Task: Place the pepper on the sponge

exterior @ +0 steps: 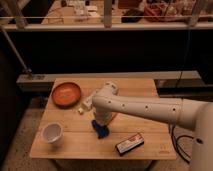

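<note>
1. One arm (150, 107) reaches in from the right across the table (150, 90). Its gripper (102, 119) points down at mid-table, right over the sponge.
2. Sponge (100, 129): dark blue, flat on the wood, with its near end showing below the gripper. Cup (52, 134) is to its left and box (129, 143) to its right, both apart from it.
3. Gripper state: cannot tell, because the wrist blocks this view.
4. Pepper: not clearly in view. An orange sliver (114, 117) at the arm's edge, just right of the sponge, may be it. Whether it is held, on the sponge or beside it, I cannot tell.
5. My read is that this fits two stages. Either the pepper is in the gripper and about to go down, or it is already down and the gripper is about to leave.
6. Doing it well, either way:
   - Move vertically only, and slowly.
   - Don't sweep sideways. The sponge looks light and soft and would likely slide or tip with any drag.
   - Hold the tool centred on the sponge, not at its wavy edge. A pepper near the edge could roll off.
7. Clearance: a white item (87, 103) and the plate (66, 94) sit behind and to the left, near enough that the arm could clip them if it swings that way.
</note>
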### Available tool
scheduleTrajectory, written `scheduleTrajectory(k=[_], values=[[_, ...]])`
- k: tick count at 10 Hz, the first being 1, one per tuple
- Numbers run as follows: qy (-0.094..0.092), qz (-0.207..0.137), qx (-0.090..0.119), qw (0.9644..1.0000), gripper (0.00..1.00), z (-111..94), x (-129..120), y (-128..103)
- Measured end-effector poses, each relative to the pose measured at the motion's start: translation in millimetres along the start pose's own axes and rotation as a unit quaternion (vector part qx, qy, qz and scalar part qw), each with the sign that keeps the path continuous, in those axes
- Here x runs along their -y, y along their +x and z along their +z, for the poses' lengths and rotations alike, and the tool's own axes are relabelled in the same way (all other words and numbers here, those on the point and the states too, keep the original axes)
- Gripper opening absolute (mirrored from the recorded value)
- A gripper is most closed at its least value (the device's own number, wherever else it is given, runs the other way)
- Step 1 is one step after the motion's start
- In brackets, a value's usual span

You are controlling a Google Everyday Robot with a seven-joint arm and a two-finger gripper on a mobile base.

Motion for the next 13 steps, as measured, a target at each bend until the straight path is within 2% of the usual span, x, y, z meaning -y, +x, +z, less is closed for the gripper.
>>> scheduleTrajectory(k=[11,12,13], values=[[0.004,-0.015,0.000,0.9999,0.01,5,0,-13],[0.005,-0.016,0.000,0.9999,0.02,5,0,-14],[0.006,-0.017,0.000,0.9998,0.08,5,0,-15]])
